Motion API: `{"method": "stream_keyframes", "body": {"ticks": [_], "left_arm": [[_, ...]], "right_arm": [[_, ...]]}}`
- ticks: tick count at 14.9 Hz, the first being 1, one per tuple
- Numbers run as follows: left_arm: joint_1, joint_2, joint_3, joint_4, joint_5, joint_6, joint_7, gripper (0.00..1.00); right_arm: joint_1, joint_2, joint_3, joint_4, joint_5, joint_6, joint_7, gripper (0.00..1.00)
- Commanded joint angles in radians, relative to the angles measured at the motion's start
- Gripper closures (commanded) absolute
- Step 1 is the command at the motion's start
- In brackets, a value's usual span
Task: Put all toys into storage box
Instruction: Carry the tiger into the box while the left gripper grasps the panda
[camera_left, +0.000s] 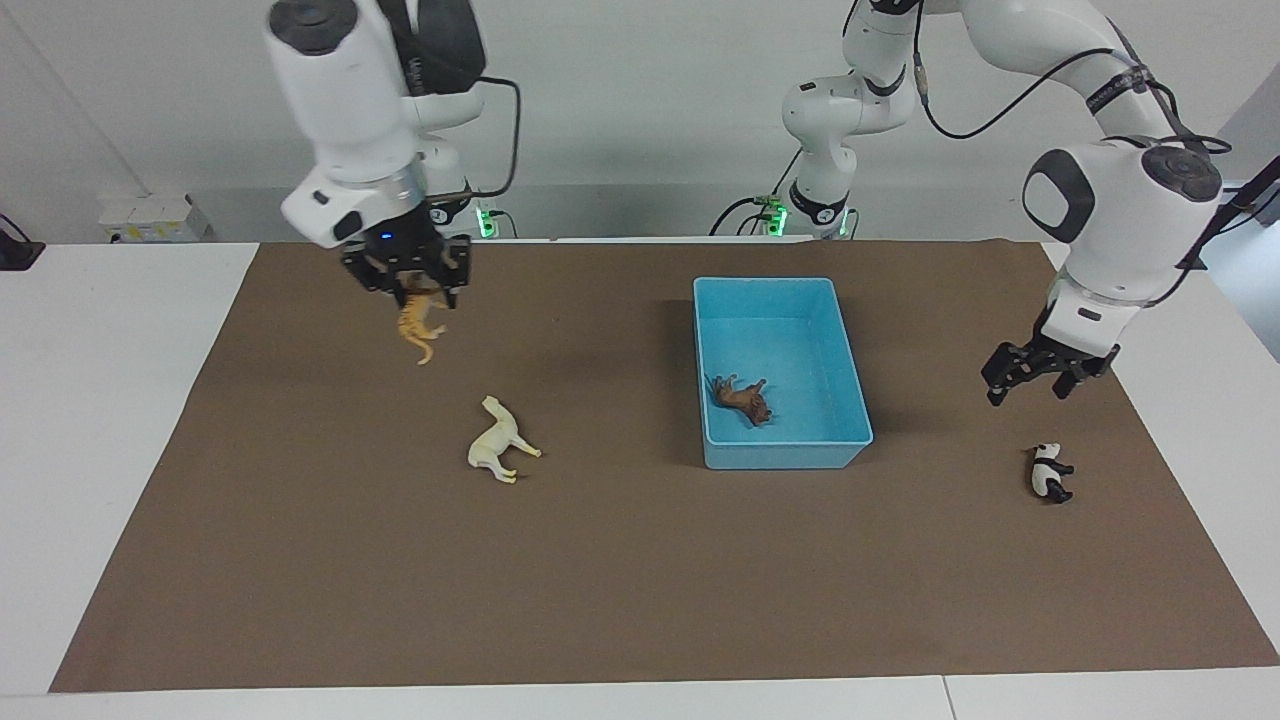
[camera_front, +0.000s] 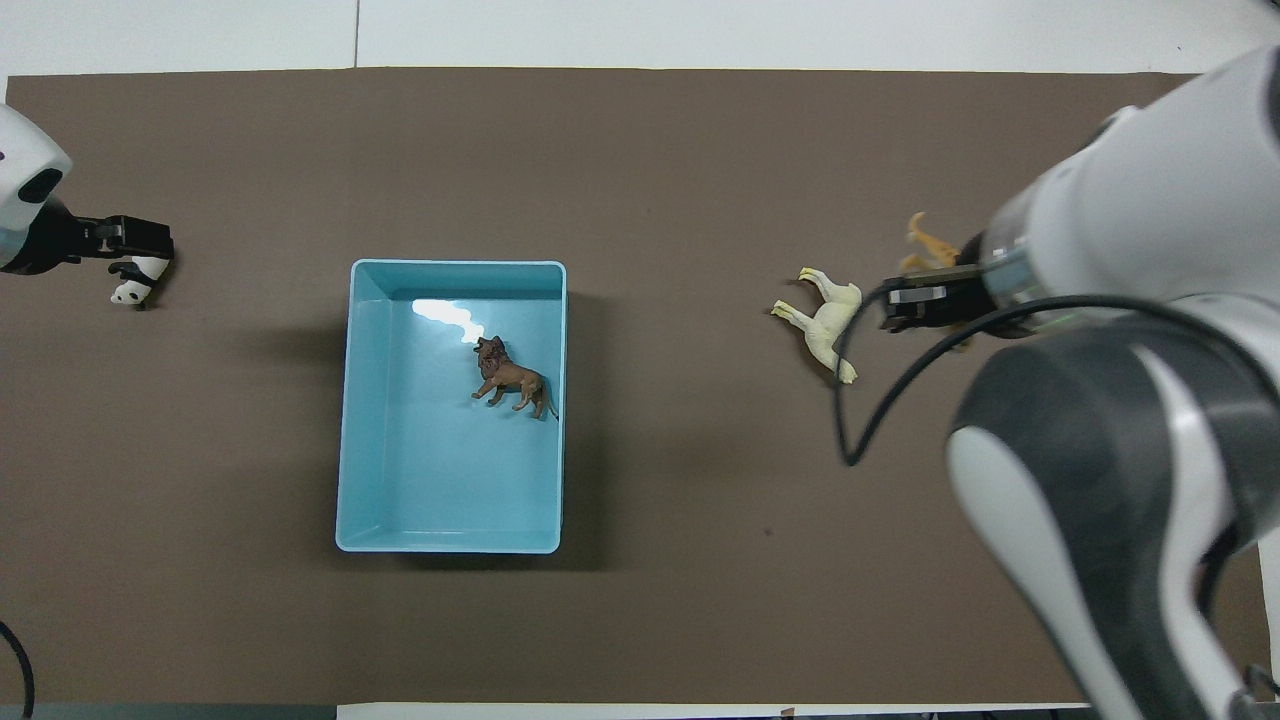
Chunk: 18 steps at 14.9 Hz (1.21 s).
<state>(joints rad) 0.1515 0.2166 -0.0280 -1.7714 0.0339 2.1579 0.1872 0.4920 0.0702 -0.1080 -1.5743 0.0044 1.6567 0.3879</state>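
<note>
The light blue storage box (camera_left: 782, 456) stands on the brown mat, toward the left arm's end; it also shows in the overhead view (camera_front: 440, 485). The brown lion (camera_left: 742, 398) (camera_front: 512, 378) lies in it. My right gripper (camera_left: 408, 290) (camera_front: 922, 302) is shut on the orange tiger (camera_left: 420, 328) (camera_front: 930, 245) and holds it in the air over the mat, beside the cream-yellow horse (camera_left: 500, 442) (camera_front: 826, 320), which lies on its side. My left gripper (camera_left: 1035, 385) (camera_front: 125, 238) is open and empty, raised over the black-and-white panda (camera_left: 1050, 472) (camera_front: 137, 283).
The brown mat (camera_left: 640, 580) covers most of the white table (camera_left: 100, 400). The right arm's large body (camera_front: 1120, 430) fills the overhead view's lower corner at its end.
</note>
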Motion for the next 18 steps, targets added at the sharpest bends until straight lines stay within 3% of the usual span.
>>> {"method": "stream_keyframes", "body": {"ticks": [1,2,4,8,11,12,18], "left_arm": [[0.075,0.104,-0.015,0.029,0.012,0.114,0.176,0.0],[0.086,0.153,-0.013,0.058,0.014,0.128,0.213,0.0],[0.112,0.223,-0.013,0.09,0.021,0.192,0.253,0.0],[0.132,0.279,-0.013,0.089,0.021,0.287,0.255,0.0],[0.123,0.309,-0.013,0.081,0.02,0.328,0.252,0.0],[0.122,0.31,-0.013,0.07,0.02,0.344,0.25,0.0],[0.125,0.296,-0.012,-0.003,0.02,0.353,0.25,0.0]], "right_arm": [[0.162,0.254,-0.006,0.323,-0.006,-0.051,0.248,1.0],[0.203,0.323,-0.006,0.408,-0.006,-0.055,0.303,1.0],[0.282,0.411,-0.006,0.48,-0.006,-0.008,0.399,1.0],[0.431,0.548,-0.01,0.503,-0.011,0.13,0.566,1.0],[0.444,0.565,-0.007,0.497,-0.003,0.173,0.574,1.0],[0.448,0.565,-0.009,0.496,0.006,0.169,0.594,0.01],[0.421,0.537,-0.024,0.5,0.002,0.008,0.631,0.0]]}}
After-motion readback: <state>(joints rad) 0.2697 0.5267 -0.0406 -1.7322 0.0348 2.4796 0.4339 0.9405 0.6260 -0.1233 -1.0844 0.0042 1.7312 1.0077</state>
